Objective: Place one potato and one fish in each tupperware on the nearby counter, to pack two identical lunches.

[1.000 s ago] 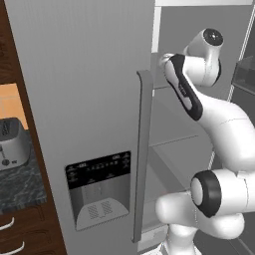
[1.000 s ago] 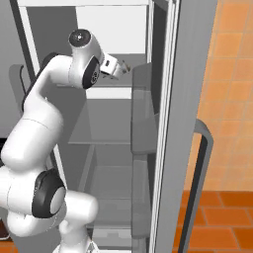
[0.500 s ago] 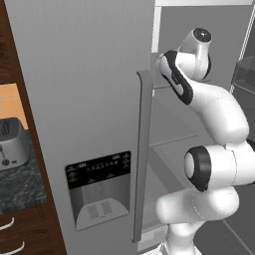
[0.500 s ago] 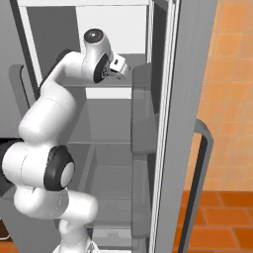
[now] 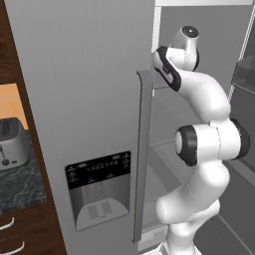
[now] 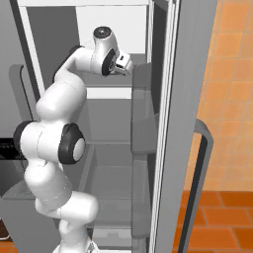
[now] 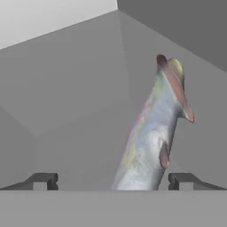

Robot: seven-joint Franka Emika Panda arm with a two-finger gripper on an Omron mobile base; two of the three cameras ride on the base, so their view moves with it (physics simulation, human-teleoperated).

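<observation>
A slender silvery fish point(image 7: 155, 133) with pink and green tints lies on a grey shelf inside the open fridge. In the hand view its near end sits between my two fingertips and its far end points up and right. My gripper point(image 7: 113, 181) is open, one dark fingertip point(image 7: 42, 181) on each side of the fish, not touching it. In the right base view my hand point(image 6: 121, 63) reaches onto the upper shelf, beside the door bin. The black marbled counter point(image 5: 20, 189) shows at the far left. The potato and the tupperware are out of view.
The fridge's closed left door, with its long handle point(image 5: 144, 149) and dispenser panel point(image 5: 99, 187), stands close to my arm. The open right door carries bins point(image 6: 143, 113) and a handle point(image 6: 200, 183). A steel toaster point(image 5: 12, 144) stands on the counter.
My arm has stretched higher and deeper into the fridge, bringing the hand in over the upper shelf. The jaws have stayed open.
</observation>
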